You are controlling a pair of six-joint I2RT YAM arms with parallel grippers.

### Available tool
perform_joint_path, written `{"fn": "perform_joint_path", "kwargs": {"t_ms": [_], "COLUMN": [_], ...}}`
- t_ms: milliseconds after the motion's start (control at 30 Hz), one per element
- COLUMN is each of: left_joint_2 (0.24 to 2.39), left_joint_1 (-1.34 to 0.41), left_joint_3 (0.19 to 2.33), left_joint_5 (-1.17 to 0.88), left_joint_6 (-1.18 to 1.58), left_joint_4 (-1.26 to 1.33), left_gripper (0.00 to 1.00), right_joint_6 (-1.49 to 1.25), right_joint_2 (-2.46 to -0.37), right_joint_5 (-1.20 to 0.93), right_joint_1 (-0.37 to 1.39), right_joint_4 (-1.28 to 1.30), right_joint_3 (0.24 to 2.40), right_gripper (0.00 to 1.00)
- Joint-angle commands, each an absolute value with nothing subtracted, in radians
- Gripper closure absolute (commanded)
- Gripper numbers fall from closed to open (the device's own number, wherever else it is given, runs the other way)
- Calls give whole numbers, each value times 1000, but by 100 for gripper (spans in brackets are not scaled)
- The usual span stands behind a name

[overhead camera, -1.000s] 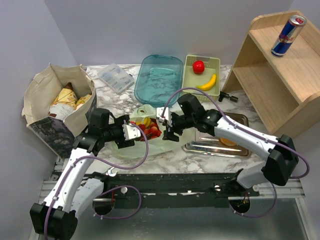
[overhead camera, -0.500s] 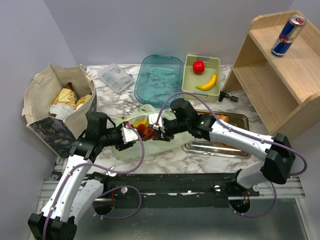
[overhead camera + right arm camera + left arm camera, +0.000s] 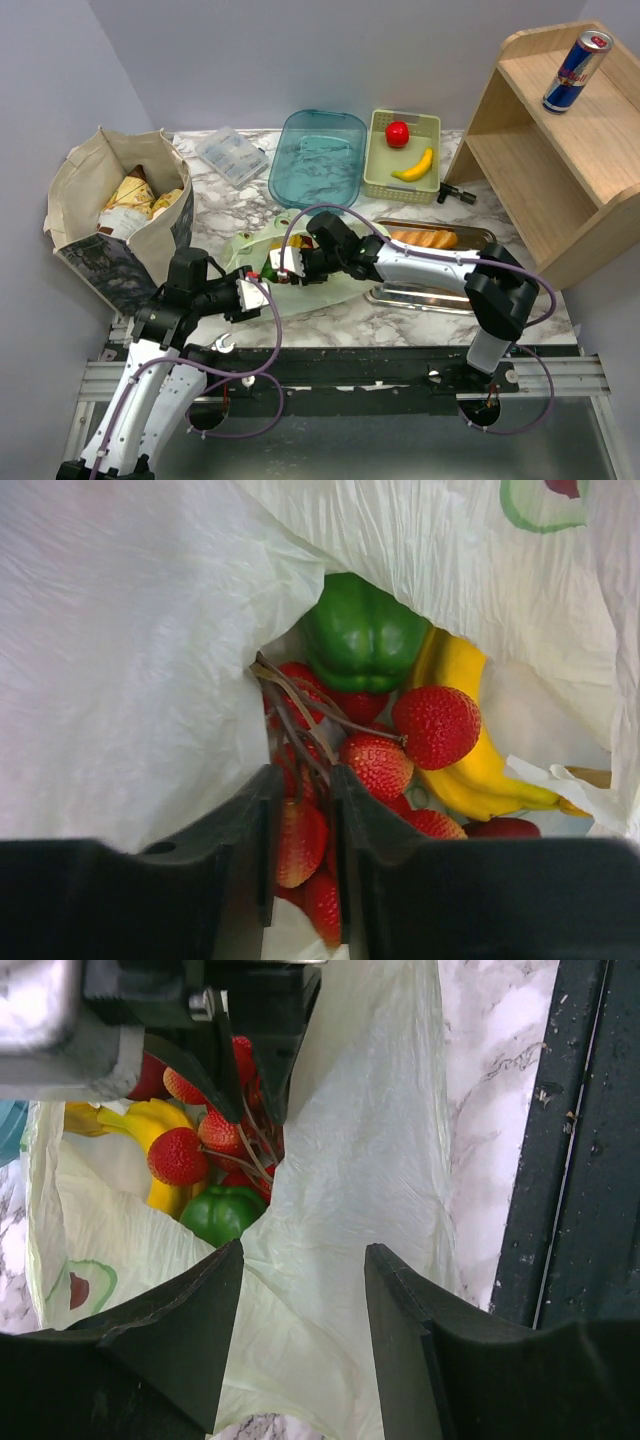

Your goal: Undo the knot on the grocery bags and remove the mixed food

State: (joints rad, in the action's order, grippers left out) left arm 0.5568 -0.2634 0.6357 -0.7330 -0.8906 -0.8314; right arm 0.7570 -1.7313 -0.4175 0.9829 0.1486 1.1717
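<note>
right gripper (image 3: 300,780) pinches strawberries (image 3: 436,725) (inside green bag (image 3: 130,680)); left gripper (image 3: 302,1250) half-spread, hold unclear.

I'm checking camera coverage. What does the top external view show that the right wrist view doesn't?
Only the top view: the beige tote, the drink can on the shelf, the bread on the metal tray. Only the right wrist: the green bell pepper, bananas and strawberries clearly, with a strawberry between the fingers of the right gripper. Both: the pale green bag.
</note>
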Motion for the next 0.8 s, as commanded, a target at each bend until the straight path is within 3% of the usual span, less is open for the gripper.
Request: {"fn": "perform_joint_path", "kwargs": {"t_ms": [0,100,167,200,267,333,767], "left_joint_2": [513,507,511,513,521,537,525], "left_joint_1": [-265,-265,-265,-265,-265,-265,-265], "left_joint_3": [606,597,592,588,587,592,594], "left_joint_5": [-719,-709,-713,-715,-722,-727,-740], "left_joint_6": [-917,-920,-929,-930,-928,-923,-971], "left_joint_4": [-880,-882,-879,-876,-864,-851,-945], "left_gripper": [47,47,46,46,44,43,42], "right_joint_6": [817,813,811,820,897,947,1161], "right_joint_2": [-1774,-1770,-1756,-1746,-1722,-1706,-1866], "right_joint_5": [-353,-342,-316,-313,-334,-356,-340], "right_joint_1": [991,991,991,990,991,992,1062], "right_joint_4": [89,105,104,107,128,102,11], "right_joint_3": [1207,1214,1204,1194,1163,1117,1151], "right_gripper": [76,99,99,84,46,27,22]}}
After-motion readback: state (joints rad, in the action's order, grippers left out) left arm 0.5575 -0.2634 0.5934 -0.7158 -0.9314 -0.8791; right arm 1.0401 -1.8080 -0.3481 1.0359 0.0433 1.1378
